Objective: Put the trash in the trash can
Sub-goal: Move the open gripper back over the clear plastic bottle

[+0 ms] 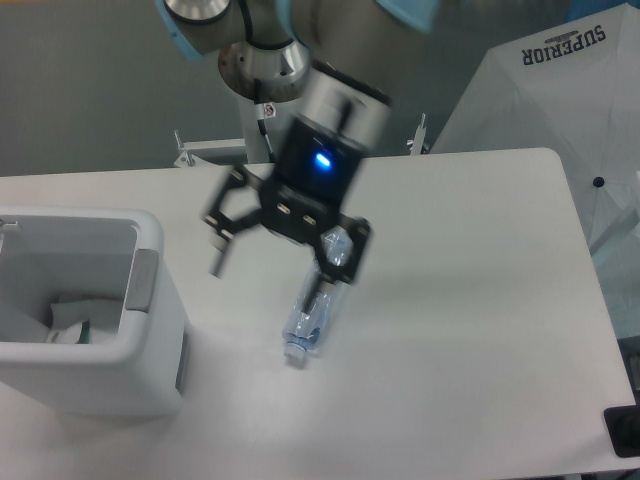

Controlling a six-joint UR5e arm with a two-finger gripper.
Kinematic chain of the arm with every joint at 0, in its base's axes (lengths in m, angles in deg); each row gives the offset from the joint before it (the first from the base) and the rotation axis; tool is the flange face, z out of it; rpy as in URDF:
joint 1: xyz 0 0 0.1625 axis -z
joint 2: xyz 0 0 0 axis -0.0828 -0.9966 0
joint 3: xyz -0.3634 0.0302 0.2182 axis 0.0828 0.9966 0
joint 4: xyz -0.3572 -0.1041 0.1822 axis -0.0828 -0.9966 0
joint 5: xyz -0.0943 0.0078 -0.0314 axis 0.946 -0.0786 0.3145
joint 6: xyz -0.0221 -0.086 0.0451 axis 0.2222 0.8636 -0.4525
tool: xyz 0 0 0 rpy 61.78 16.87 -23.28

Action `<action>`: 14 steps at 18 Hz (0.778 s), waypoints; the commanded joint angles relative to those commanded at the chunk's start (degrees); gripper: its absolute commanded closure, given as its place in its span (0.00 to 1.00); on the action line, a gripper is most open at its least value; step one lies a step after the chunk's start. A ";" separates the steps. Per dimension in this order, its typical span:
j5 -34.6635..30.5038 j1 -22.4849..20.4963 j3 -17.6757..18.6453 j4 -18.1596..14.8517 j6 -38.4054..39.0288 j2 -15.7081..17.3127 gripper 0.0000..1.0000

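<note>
- I see the table [470, 330] with wide bare room on its right half, out to the rounded far right corner and down along the right edge.
- The trash can [95, 385] sits at the front left of the table, and its near side runs close to the front edge.
- My gripper [285, 268] hangs over the middle of the table with its fingers spread wide and nothing between them; it is blurred.
- One finger [218, 245] points down on the left, over bare tabletop between the trash can and the bottle.
- The other finger overlaps the far end of the bottle [308, 320]; it does not touch it.
- The bottle lies flat near the table's middle, cap end toward me, well apart from the trash can.
- The arm's white post [275, 115] stands behind the far edge.
- A white umbrella [560, 90] with dark lettering stands beyond the right corner.
- In the trash can lies the packet [72, 315], white and crumpled, low against the bottom.
</note>
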 joint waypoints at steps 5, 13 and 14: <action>-6.77 -0.18 0.00 -0.35 -0.62 -2.73 0.00; -14.14 1.66 0.00 -2.28 -2.82 -6.86 0.00; -15.28 2.19 0.09 -2.46 -3.34 -7.48 0.00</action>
